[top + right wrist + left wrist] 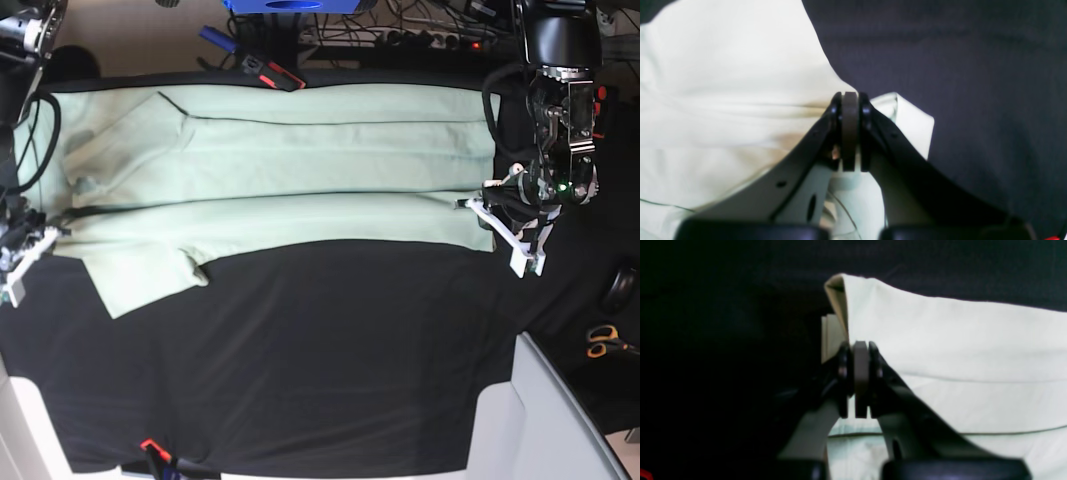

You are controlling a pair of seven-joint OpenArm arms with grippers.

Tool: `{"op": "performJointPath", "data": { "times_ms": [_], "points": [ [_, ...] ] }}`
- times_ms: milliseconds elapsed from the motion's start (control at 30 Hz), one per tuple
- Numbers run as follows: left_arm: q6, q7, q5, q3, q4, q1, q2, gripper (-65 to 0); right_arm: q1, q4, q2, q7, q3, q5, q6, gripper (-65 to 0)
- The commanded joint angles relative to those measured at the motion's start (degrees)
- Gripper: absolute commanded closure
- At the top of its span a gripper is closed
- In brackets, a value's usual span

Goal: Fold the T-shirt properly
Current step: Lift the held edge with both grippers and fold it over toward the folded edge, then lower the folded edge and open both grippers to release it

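Note:
The pale mint-green T-shirt (300, 170) lies spread across the far half of the black table, with a sleeve hanging toward the front at the left. My left gripper (480, 207) is at the shirt's right edge. In the left wrist view the left gripper (861, 346) is shut on a lifted fold of the shirt (957, 350). My right gripper (50, 232) is at the shirt's left edge. In the right wrist view the right gripper (850, 96) is shut on the shirt's edge (723, 83). The collar and label do not show.
The black table cover (320, 360) is bare in front of the shirt. Scissors (605, 343) lie off the table at the right. A red-and-black tool (270, 72) and cables lie along the back edge. A white surface (560, 420) sits at the lower right.

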Motion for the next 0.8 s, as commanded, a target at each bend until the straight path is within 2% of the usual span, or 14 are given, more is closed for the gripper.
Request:
{"op": "performJointPath", "data": {
  "times_ms": [0, 300, 667, 767],
  "points": [
    [0.3, -0.8, -0.1, -0.4, 0.8, -0.2, -1.1, 0.0, 0.5, 1.9, 1.1, 0.8, 0.4, 0.3, 0.1, -0.1],
    [0.3, -0.9, 0.0, -0.4, 0.9, 1.0, -1.9, 0.0, -2.5, 7.7, 1.0, -3.6, 0.5, 0.4, -0.2, -0.1],
    [0.3, -1.0, 0.0, -0.4, 0.8, 1.5, -1.9, 0.0, -5.1, 7.6, -1.9, -3.6, 0.5, 0.0, -0.3, -0.1],
    [0.3, -1.0, 0.0, -0.3, 0.8, 1.5, -1.9, 0.0, -6.2, 7.6, -2.1, -3.6, 2.6, 0.0, -0.4, -0.1]
  ]
}}
